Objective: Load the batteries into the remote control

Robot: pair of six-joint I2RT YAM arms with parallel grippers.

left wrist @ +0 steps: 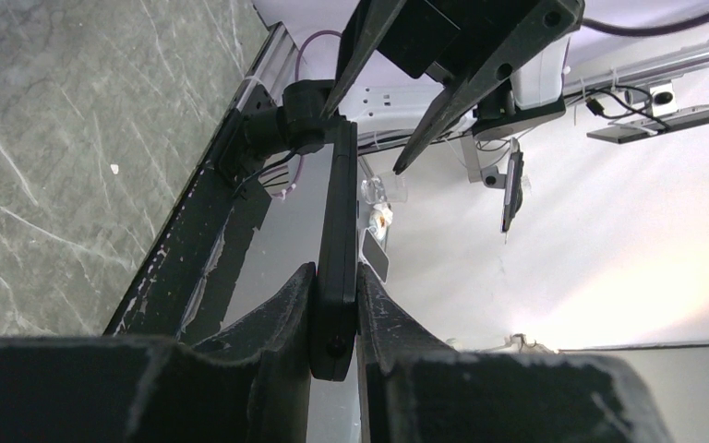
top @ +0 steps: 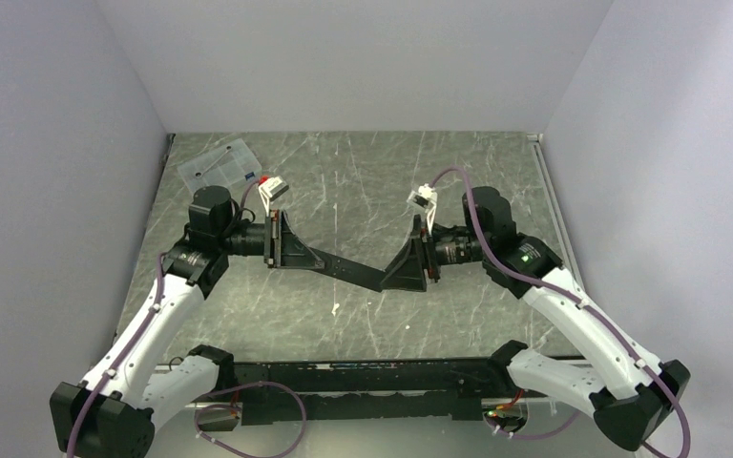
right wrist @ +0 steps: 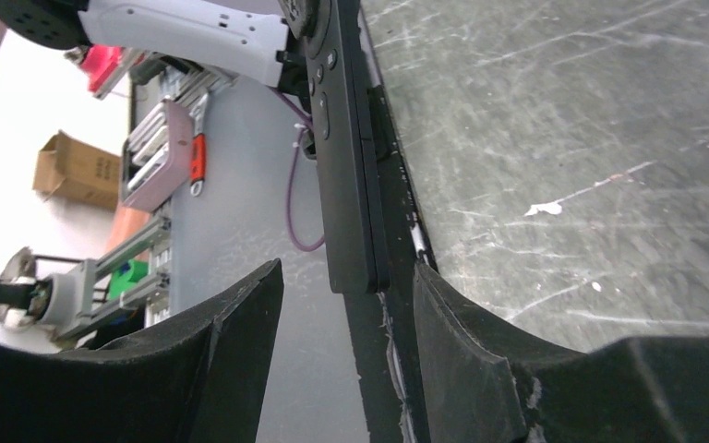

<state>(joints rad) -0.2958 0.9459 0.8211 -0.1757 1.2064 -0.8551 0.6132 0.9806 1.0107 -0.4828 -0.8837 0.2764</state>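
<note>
your left claw (left wrist: 335,277) is pinched tight on one end of the remote (top: 348,270), pads flat on its two broad faces. the bar hangs in the air over the middle of the table (top: 363,191), reaching across to your right claw (right wrist: 346,269). that one is spread: the free end sits between its fingers (right wrist: 240,351), close to one pad with a clear gap to the other, so it grips nothing right now. the right wrist view shows the button face, so the battery door is likely on the side turned away. expect the remote to be light and stiff, a hard shell that won't bend. it's also smooth and slick, and held by one end it can swivel in the pinch if you push on the far end. take it across the flat faces, near the end, clear of the buttons and clear of the part of the back that has to come off. don't squeeze the thin edges, it'll pop out. the batteries i can't make out. there's a clear box (top: 218,164) at the far left of the table, well apart from both claws, and what's in it is too small to tell. they'd be small, round and quick to roll.
</note>
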